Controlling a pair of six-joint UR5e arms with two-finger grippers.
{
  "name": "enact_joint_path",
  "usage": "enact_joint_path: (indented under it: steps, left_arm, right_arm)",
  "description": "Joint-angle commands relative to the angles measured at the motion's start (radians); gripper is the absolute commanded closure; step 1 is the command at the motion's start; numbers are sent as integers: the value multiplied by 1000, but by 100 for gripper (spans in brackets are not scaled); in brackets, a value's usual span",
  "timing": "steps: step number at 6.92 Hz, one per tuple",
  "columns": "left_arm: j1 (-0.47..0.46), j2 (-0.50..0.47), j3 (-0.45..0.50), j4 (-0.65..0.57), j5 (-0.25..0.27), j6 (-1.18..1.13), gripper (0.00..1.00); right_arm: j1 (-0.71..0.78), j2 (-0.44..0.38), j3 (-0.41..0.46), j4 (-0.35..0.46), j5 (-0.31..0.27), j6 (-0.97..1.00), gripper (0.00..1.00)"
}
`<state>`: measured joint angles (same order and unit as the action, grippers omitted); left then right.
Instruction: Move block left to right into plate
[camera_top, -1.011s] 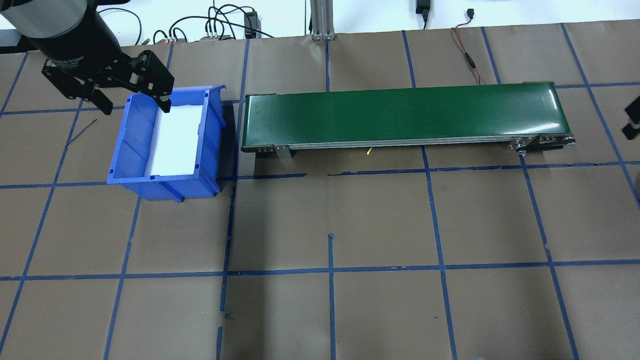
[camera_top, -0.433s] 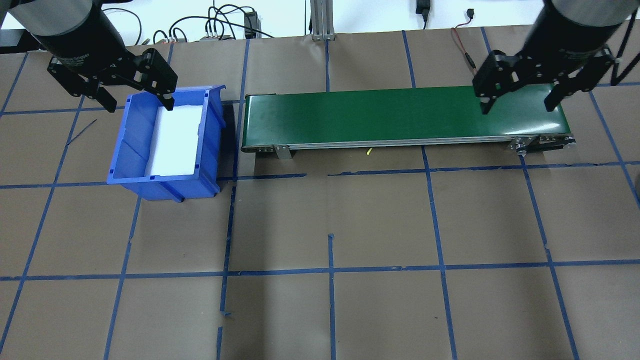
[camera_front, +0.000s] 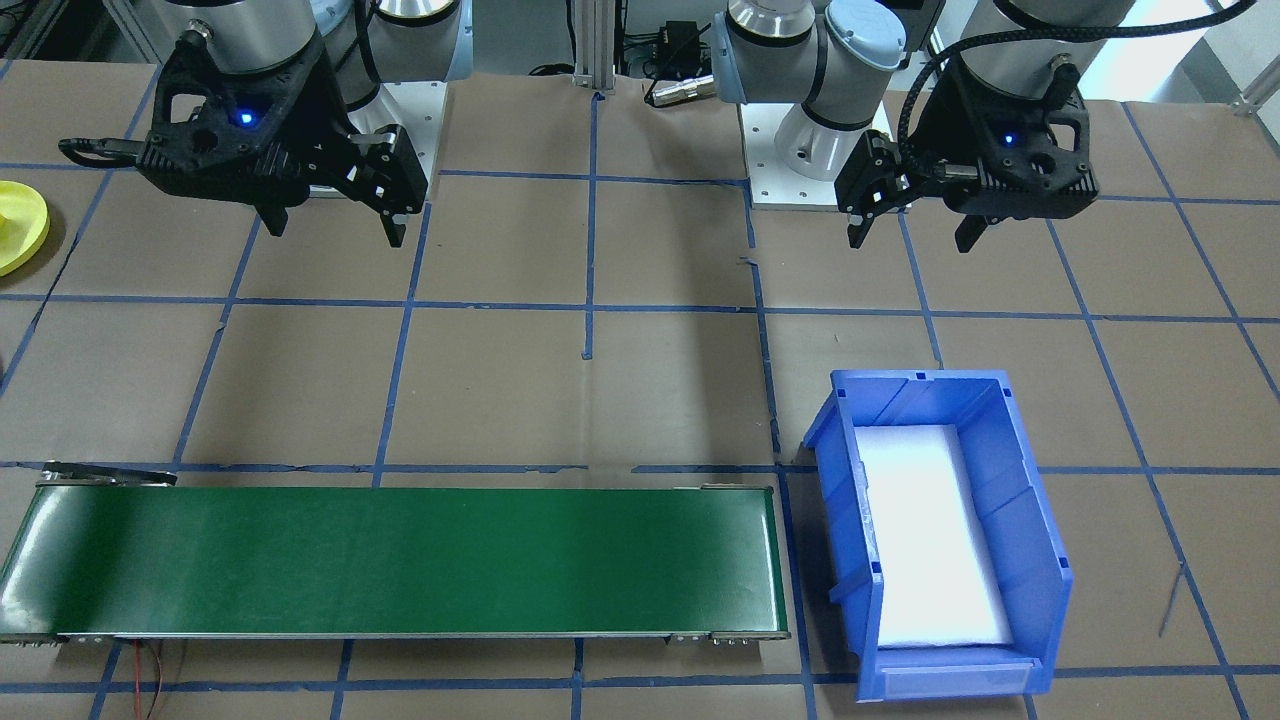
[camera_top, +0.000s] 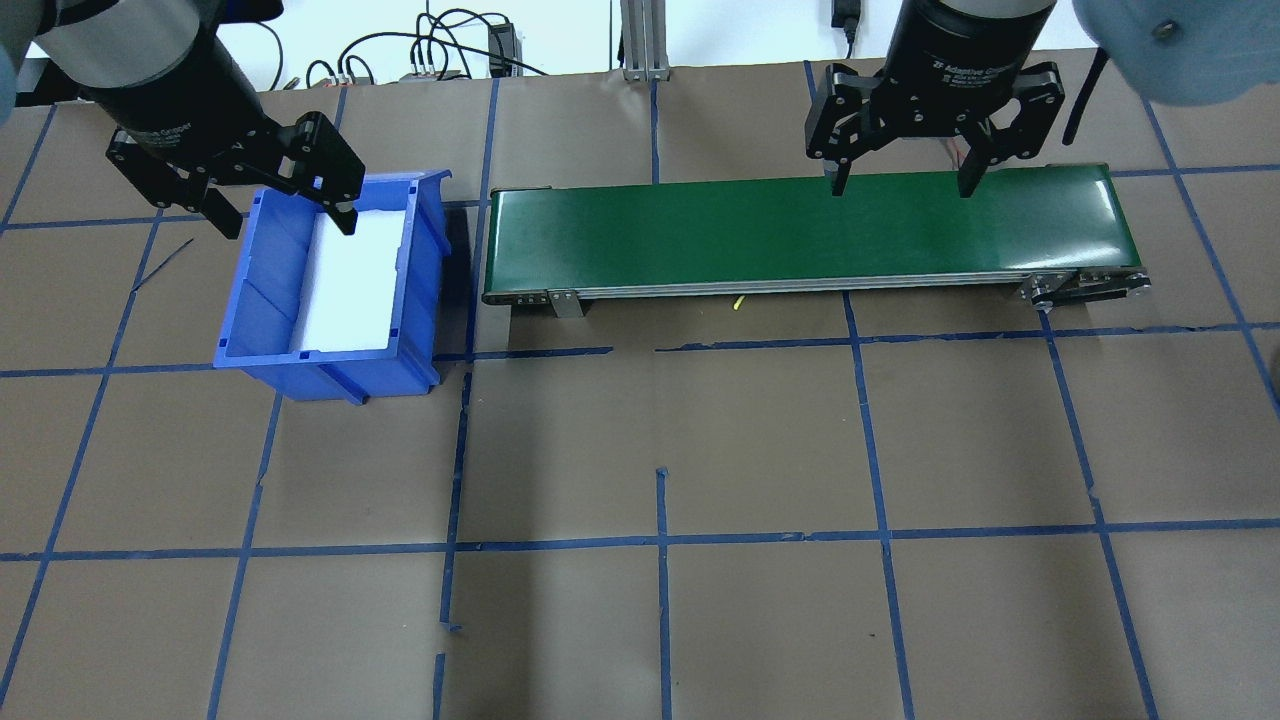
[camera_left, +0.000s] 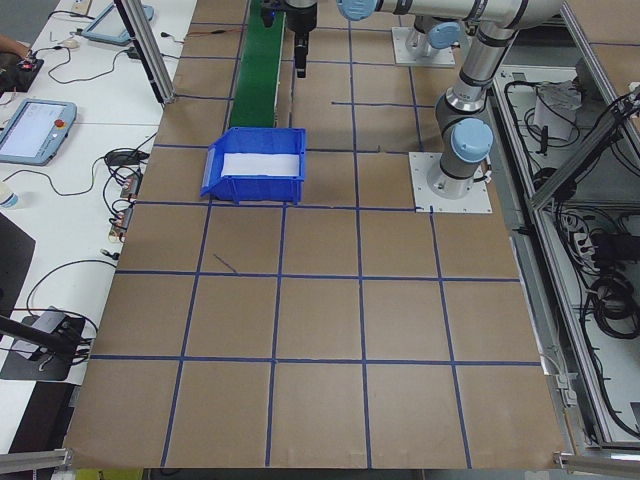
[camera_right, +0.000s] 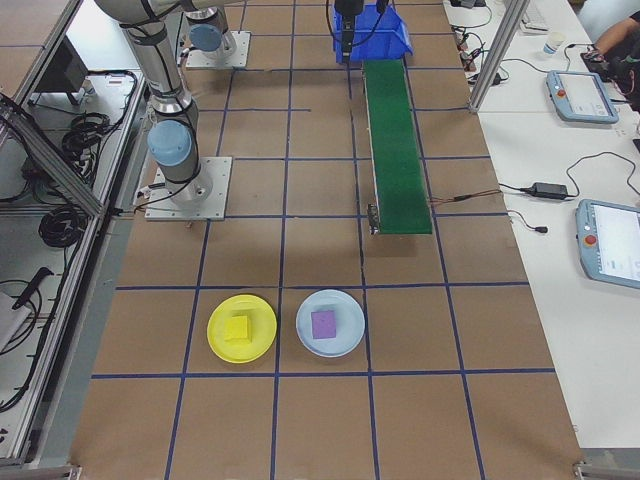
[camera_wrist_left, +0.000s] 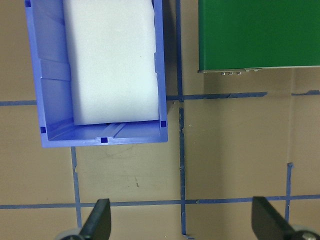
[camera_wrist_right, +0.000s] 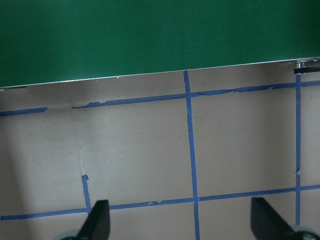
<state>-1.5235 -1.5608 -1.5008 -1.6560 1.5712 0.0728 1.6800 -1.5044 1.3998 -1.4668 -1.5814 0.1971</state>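
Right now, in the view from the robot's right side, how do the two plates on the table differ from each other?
The yellow plate is bright yellow and carries a yellow block; the pale blue plate is light blue and carries a purple block. The yellow plate lies nearer the robot's side of the table, the pale blue plate beside it, closer to the green conveyor. They do not touch. Both are round, flat and similar in size, each with one block near its middle.

The scene is lit brightly and evenly from above. Soft shadows are cast on the surface beside the bin and under the belt. A pale glare is seen at the belt's end, and the white foam in the bin is nearly washed out. The pincer fingertips in the wrist views are blurred.
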Motion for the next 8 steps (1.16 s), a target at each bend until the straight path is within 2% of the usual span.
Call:
enact_joint_path:
  steps: [1, 4, 8]
  left_arm:
    - [-17, 11, -16, -2, 4, -2, 0]
    - [-18, 15, -21, 2, 1, -1, 0]
    - [-17, 15, -19, 7, 3, 1, 0]
  right_arm:
    - [-57, 1, 2, 0, 70, -2, 0]
    - [-85, -46, 53, -3, 60, -15, 0]
    - [-86, -50, 58, -7, 54, -24, 0]
